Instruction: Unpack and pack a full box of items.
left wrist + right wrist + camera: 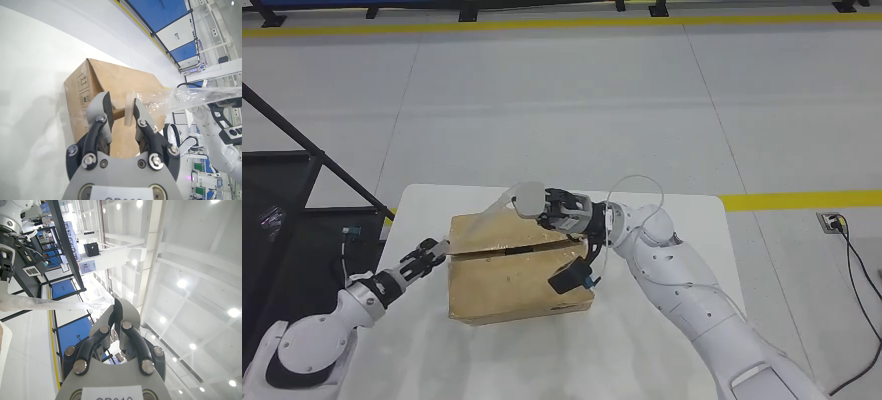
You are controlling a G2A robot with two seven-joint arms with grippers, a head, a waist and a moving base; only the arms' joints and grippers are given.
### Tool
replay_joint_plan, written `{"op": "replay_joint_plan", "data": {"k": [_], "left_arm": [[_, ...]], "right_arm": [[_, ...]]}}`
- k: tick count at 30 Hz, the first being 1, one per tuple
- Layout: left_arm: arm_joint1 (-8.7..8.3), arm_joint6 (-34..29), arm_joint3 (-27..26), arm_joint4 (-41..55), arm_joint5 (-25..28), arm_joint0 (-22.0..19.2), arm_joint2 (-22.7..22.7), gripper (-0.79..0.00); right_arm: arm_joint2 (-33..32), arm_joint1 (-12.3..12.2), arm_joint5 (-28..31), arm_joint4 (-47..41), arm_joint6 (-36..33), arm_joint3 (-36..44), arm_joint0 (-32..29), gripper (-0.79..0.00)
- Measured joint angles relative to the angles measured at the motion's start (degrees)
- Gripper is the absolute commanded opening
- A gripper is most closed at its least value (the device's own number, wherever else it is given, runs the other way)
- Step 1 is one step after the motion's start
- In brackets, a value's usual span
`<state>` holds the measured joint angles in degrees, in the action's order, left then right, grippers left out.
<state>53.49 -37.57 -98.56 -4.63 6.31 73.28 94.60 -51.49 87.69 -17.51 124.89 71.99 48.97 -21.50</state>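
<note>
One glossy clear tape strip (189, 96) spans cardboard box (121, 83) and right claw (116, 303).

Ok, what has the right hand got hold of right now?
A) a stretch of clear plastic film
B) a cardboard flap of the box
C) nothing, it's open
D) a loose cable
A: the right hand is shut on the clear plastic film, which stretches taut from its fingertips back toward the cardboard box, near the left hand.
</note>
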Motion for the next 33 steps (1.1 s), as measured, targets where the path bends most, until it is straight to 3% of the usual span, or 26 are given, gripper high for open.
{"op": "replay_joint_plan", "data": {"k": [12, 20, 22, 25, 33], "left_arm": [[-0.23, -6.9, 2.7, 15.1, 0.9, 1.2, 5.4, -0.440], [-0.52, -9.7, 2.8, 17.0, 2.7, 3.1, 7.5, -0.514], [-0.48, -8.8, 2.6, 17.1, 2.7, 3.7, 7.5, -0.588], [-0.34, -7.3, 2.0, 17.6, 2.9, 4.6, 7.3, -0.785], [-0.02, -3.7, 0.3, 16.4, 3.1, 6.5, 6.0, -0.785]], "right_arm": [[-0.3, -0.6, 0.5, 2.7, -0.8, 4.2, -1.0, -0.785], [-0.3, -0.6, 1.6, 2.1, -0.2, 4.8, -0.7, -0.785], [-0.1, -0.5, 1.6, 2.9, -1.5, 4.1, -0.2, -0.785], [0.3, -0.4, 1.6, 3.9, -3.3, 3.0, 0.5, -0.785], [1.5, 0.0, 2.5, 5.4, -5.7, -0.5, 1.7, -0.785]]}}
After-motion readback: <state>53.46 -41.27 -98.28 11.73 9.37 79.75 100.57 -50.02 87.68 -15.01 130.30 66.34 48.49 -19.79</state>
